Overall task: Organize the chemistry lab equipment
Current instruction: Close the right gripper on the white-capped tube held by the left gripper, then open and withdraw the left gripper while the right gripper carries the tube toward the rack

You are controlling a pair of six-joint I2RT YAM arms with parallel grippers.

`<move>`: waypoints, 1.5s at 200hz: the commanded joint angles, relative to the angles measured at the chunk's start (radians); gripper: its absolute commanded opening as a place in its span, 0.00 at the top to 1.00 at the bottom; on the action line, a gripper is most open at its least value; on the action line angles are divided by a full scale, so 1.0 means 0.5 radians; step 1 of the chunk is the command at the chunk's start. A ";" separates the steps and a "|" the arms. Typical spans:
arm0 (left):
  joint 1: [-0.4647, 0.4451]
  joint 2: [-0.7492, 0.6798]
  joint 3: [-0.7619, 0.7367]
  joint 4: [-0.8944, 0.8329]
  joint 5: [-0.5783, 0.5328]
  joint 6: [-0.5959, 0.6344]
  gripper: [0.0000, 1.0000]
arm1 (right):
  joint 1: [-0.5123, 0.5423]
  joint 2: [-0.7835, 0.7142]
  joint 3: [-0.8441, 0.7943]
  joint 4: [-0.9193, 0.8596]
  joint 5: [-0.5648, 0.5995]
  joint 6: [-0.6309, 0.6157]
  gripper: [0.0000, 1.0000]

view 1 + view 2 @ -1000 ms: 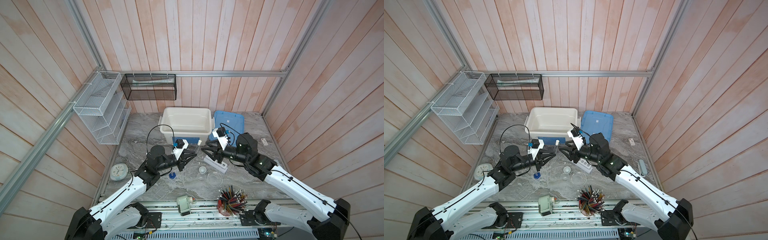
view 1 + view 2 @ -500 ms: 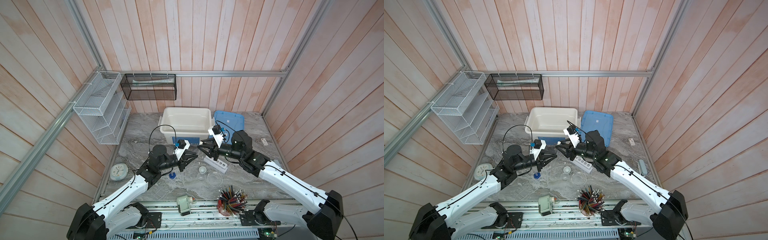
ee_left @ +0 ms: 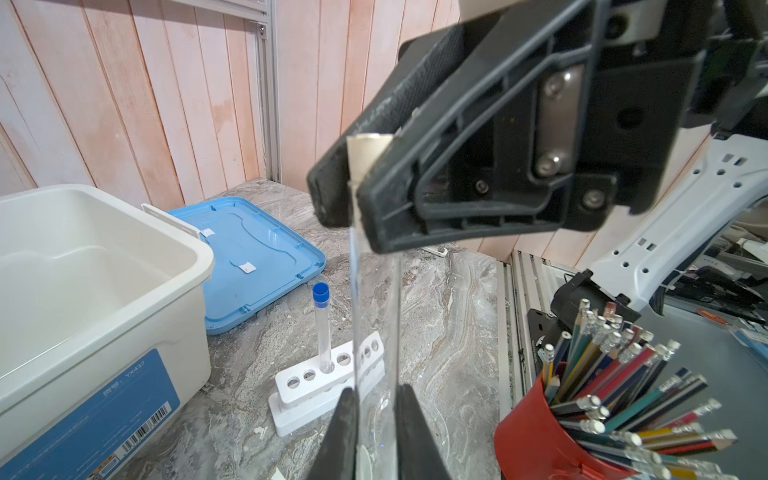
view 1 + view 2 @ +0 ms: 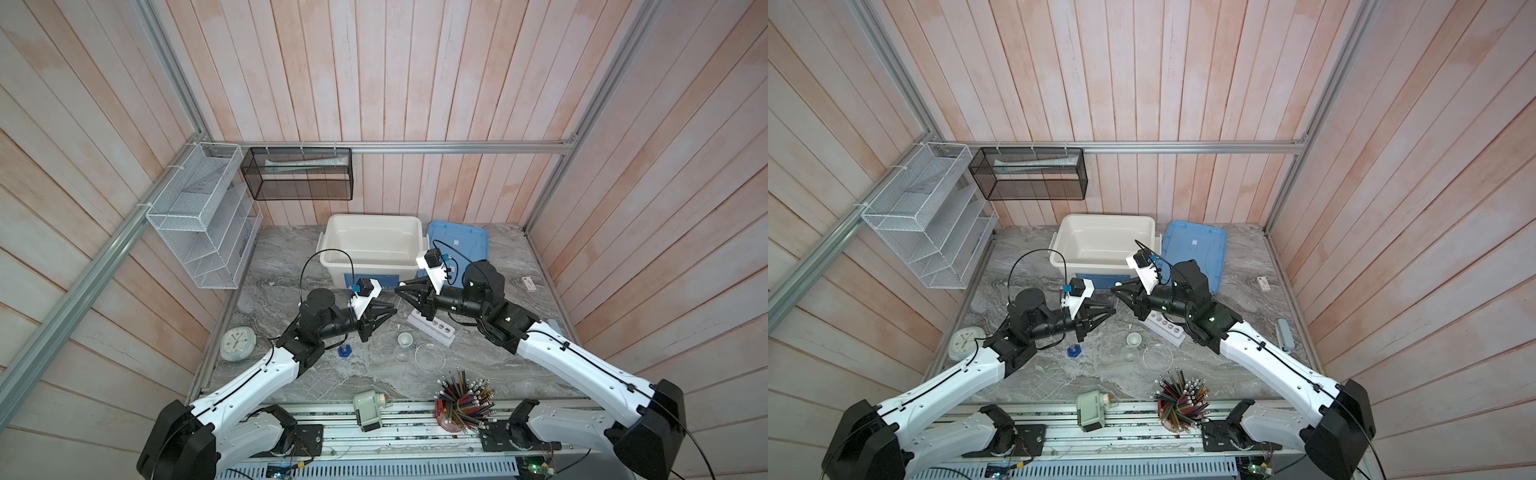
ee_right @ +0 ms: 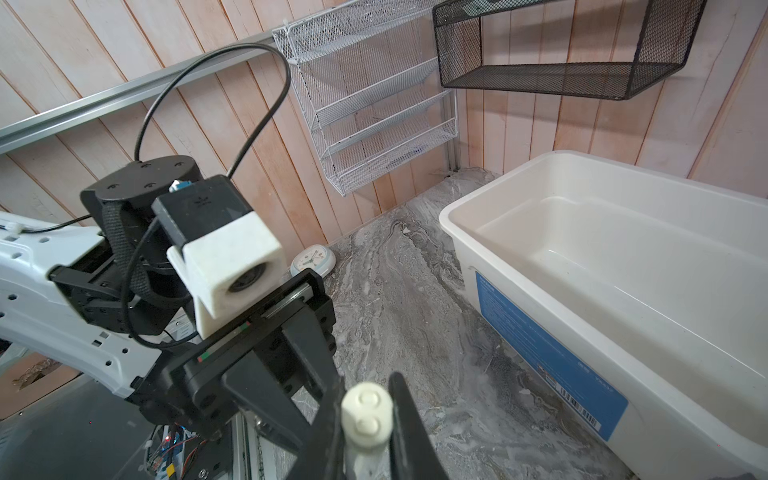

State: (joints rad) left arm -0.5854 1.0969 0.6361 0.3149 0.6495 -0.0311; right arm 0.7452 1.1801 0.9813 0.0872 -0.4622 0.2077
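Nearest, at the front edge of the tabletop [image 4: 332, 382], a red cup [image 4: 451, 415] full of pencils stands in front of the rack [image 4: 432, 328]. A sharpener [image 4: 368, 409] sits further left of the rack along that same edge. Between the red cup and the rack lies the big dish [image 4: 429, 357], with the small dish [image 4: 402, 354] just beside it. The white cup [image 4: 405, 340] stands just in front of the rack's left end. The cylinder [image 4: 345, 350] stands on its blue base well to the left of the rack, beside the left arm. A clock [image 4: 237, 343] lies further left again.

The rack lies slantwise on the tabletop. In the left wrist view the blue-capped tube [image 3: 322, 328] stands upright in one of its middle holes.

Just beyond the rack's left end the two claws meet tip to tip above the tabletop, with the white-capped tube [image 3: 376, 311] held between them. The left claw [image 3: 376, 399] is narrowed to the tube's width and clamped on its clear body. The right claw [image 3: 353, 195] is pinched on the white-capped end, and in the right wrist view its fingers [image 5: 401, 399] flank the cap on both sides.

Beyond the rack stands the bin [image 4: 370, 217], and the lid [image 4: 461, 241] lies flat beyond the rack's right end
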 commanded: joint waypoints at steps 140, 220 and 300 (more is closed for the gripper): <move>0.285 -0.392 0.153 -0.445 -1.327 -0.054 0.38 | -0.089 -0.335 0.003 -0.671 1.191 -0.059 0.93; 0.341 -0.512 -0.044 -0.273 -1.653 -0.147 0.33 | -0.263 -0.463 -0.517 -0.356 1.536 0.235 0.92; 0.382 -0.433 -0.009 -0.365 -1.612 -0.186 0.32 | -0.263 -0.355 -0.639 -0.039 1.495 0.265 0.92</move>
State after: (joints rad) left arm -0.4023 0.8715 0.6182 0.1490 -0.1581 -0.1036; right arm 0.6163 0.9821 0.6556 -0.0074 0.2794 0.3332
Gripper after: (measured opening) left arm 0.681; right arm 0.177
